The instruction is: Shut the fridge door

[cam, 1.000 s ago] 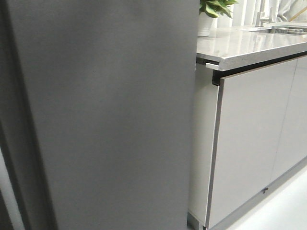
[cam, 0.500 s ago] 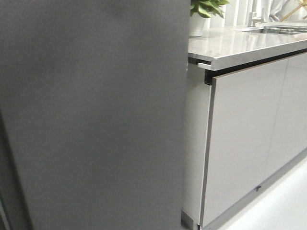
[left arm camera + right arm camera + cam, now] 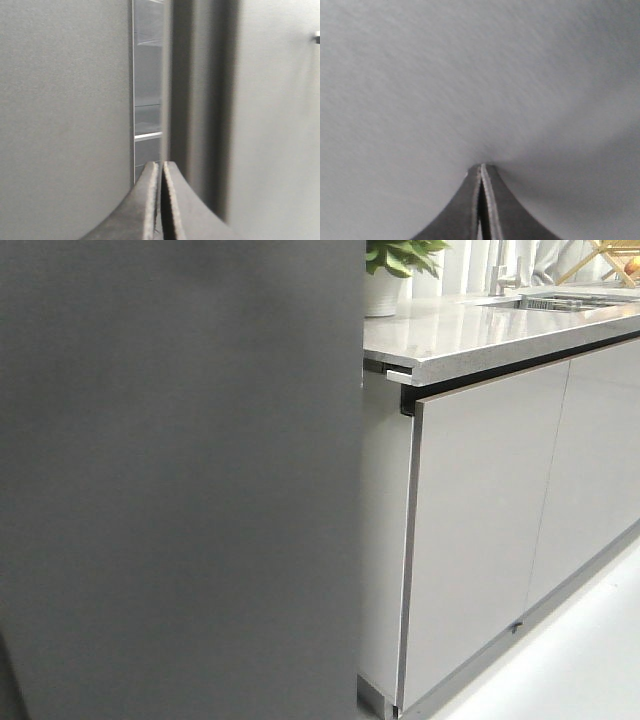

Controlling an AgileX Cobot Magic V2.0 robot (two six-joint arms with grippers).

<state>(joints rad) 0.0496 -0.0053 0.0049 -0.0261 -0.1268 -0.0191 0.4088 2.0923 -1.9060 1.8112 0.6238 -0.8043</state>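
The fridge door [image 3: 180, 480] shows its matte dark grey outer face and fills the left half of the front view. In the right wrist view my right gripper [image 3: 481, 167] is shut and empty, with its tips touching a plain grey face [image 3: 470, 75], apparently the door. In the left wrist view my left gripper [image 3: 160, 164] is shut and empty. It points at a narrow gap [image 3: 147, 100] between two grey faces, where the fridge's shelves show. Neither gripper shows in the front view.
Pale grey cabinet doors [image 3: 480, 530] stand right of the fridge under a speckled grey counter [image 3: 480, 330]. A potted plant [image 3: 390, 270] and a sink [image 3: 560, 302] are on the counter. Pale floor [image 3: 590, 660] lies at the lower right.
In the front view the door's right edge and the cabinets have slid left. The dark edge and pale strip at the far left have gone from view.
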